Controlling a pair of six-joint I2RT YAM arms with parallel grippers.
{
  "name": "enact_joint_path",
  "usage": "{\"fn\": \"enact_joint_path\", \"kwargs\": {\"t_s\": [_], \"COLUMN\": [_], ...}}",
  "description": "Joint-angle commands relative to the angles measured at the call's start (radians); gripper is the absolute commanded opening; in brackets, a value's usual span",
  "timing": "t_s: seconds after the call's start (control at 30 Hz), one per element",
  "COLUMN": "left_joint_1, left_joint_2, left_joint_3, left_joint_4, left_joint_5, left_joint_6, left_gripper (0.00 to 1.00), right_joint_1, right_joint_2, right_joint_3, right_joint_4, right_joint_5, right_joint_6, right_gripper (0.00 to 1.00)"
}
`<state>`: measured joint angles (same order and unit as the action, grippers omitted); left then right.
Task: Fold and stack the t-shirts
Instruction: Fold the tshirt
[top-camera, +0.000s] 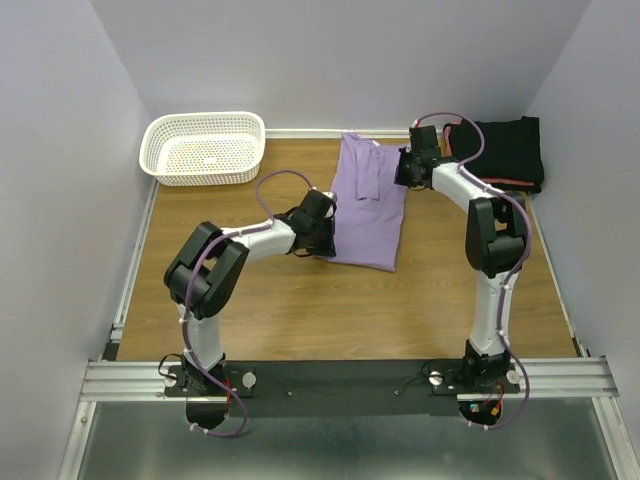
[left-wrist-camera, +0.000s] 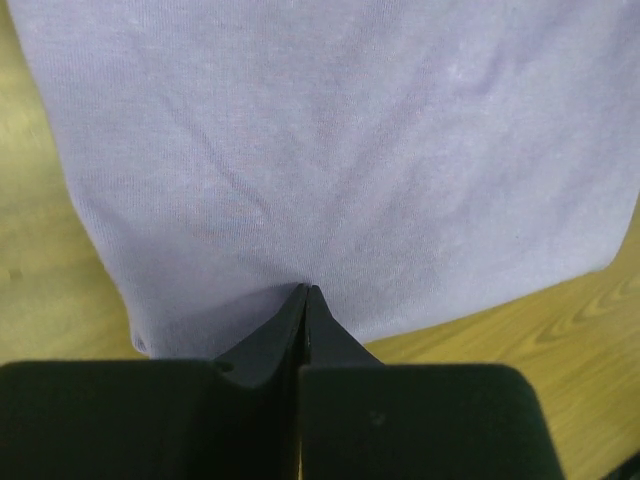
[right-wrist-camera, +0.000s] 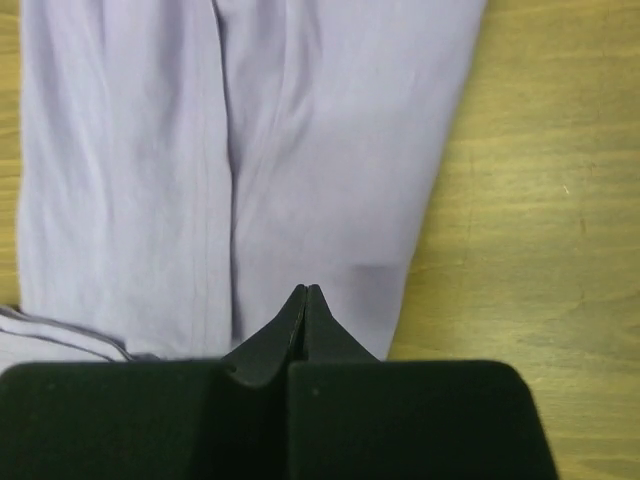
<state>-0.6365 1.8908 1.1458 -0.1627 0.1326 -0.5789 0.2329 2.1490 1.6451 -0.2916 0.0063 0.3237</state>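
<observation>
The lavender t-shirt (top-camera: 368, 205) lies flat mid-table, folded into a long strip. My left gripper (top-camera: 325, 245) sits at the strip's near left corner. In the left wrist view its tips (left-wrist-camera: 306, 288) are shut, pinching the cloth (left-wrist-camera: 330, 150) just inside the hem. My right gripper (top-camera: 403, 172) is at the strip's far right edge. It is also shut (right-wrist-camera: 306, 288), with its tips closed on the cloth (right-wrist-camera: 320, 150) close to the side edge. Folded black t-shirts (top-camera: 510, 150), one showing a coral-red edge (top-camera: 500, 182), are stacked at the back right.
A white mesh basket (top-camera: 205, 147) stands at the back left. Bare wooden table (top-camera: 280, 310) lies between the shirt and the arm bases. Walls close in on the left, right and back.
</observation>
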Motion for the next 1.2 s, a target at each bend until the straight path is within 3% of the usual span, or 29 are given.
{"fn": "enact_joint_path", "kwargs": {"t_s": [0.0, 0.1, 0.2, 0.33, 0.43, 0.63, 0.77, 0.97, 1.17], "left_joint_1": [-0.018, -0.043, -0.049, -0.049, -0.039, 0.064, 0.125, 0.161, 0.185], "left_joint_2": [-0.074, -0.134, -0.208, -0.308, -0.348, -0.237, -0.049, 0.155, 0.166], "left_joint_3": [-0.105, -0.162, -0.192, -0.182, -0.167, -0.129, -0.04, 0.126, 0.137], "left_joint_4": [-0.026, 0.015, 0.032, 0.043, 0.078, 0.201, 0.287, 0.295, 0.302], "left_joint_5": [0.062, 0.094, 0.075, -0.02, -0.096, -0.074, -0.008, 0.055, 0.044], "left_joint_6": [-0.062, -0.116, -0.147, -0.171, -0.168, -0.133, -0.115, -0.093, -0.091], "left_gripper": [0.06, 0.06, 0.13, 0.31, 0.33, 0.24, 0.16, 0.13, 0.13], "right_joint_1": [0.013, 0.016, 0.017, 0.017, 0.014, -0.052, -0.086, -0.153, -0.253], "right_joint_2": [-0.035, -0.125, -0.249, -0.377, -0.416, -0.359, -0.29, -0.161, -0.087], "right_joint_3": [0.001, -0.109, -0.227, -0.405, -0.482, -0.545, -0.55, -0.564, -0.617], "right_joint_4": [0.003, 0.011, 0.055, 0.112, 0.129, 0.232, 0.282, 0.419, 0.519], "right_joint_5": [-0.115, -0.222, -0.322, -0.41, -0.445, -0.594, -0.661, -0.752, -0.798], "right_joint_6": [0.02, 0.038, 0.054, 0.074, 0.054, 0.09, 0.106, 0.17, 0.219], "right_gripper": [0.03, 0.06, 0.08, 0.11, 0.12, 0.11, 0.1, 0.07, 0.06]}}
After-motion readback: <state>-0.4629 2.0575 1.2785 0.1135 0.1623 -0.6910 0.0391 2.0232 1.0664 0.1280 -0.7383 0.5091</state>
